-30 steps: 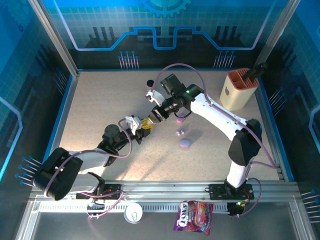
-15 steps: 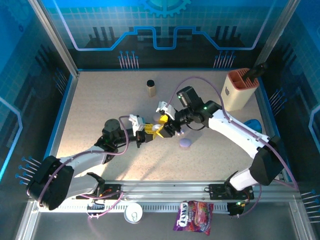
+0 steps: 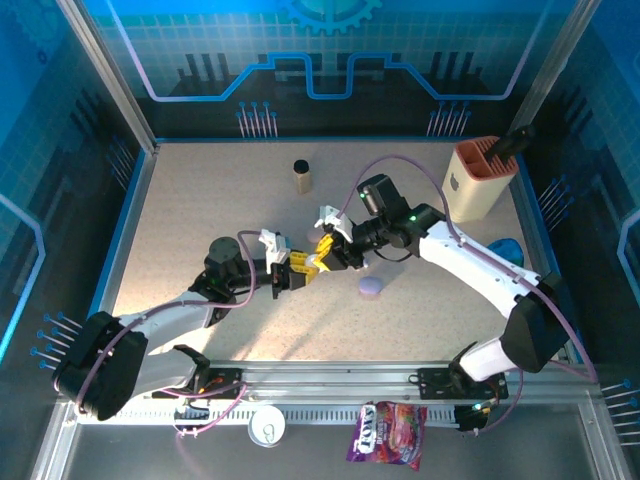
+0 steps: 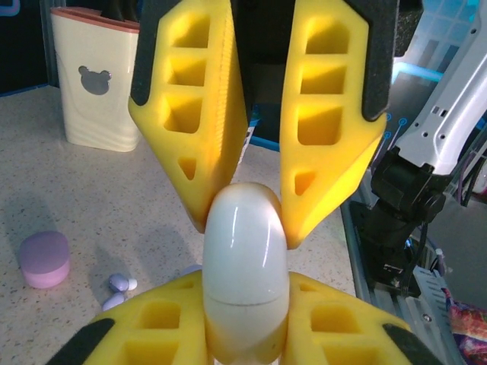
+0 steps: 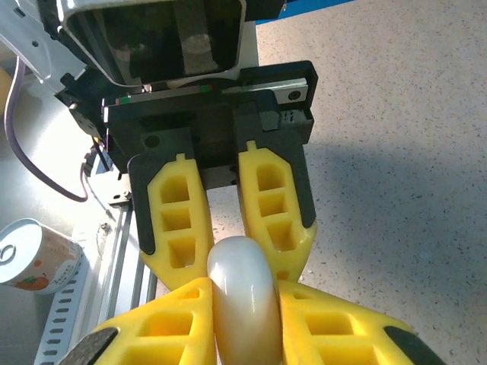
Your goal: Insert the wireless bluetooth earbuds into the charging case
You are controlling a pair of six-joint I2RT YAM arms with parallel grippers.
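The charging case [image 4: 245,251] is a glossy white pebble, lid shut, held in mid-air above the table's middle [image 3: 313,262]. My left gripper [image 4: 245,304] is shut on its near end, yellow pads pressed to both sides. My right gripper [image 5: 245,312] is shut on the opposite end [image 5: 240,281]; its fingers [image 4: 205,152] come in from the top of the left wrist view. The two grippers meet tip to tip, left gripper [image 3: 303,267] and right gripper [image 3: 324,258]. Two tiny purple-and-white earbuds [image 4: 118,284] lie on the table beside a round purple case [image 4: 44,258].
The purple case [image 3: 371,287] sits just right of the grippers. A cream-and-orange holder [image 3: 478,178] stands at the back right, a small black-capped bottle [image 3: 301,176] at the back centre. A can [image 3: 267,426] and candy bag [image 3: 388,432] lie beyond the near rail.
The right arm shifted slightly toward the near rail, still at the left gripper, opened, then shut on the free end of the white case. The left arm moved slightly up and toward the near rail.
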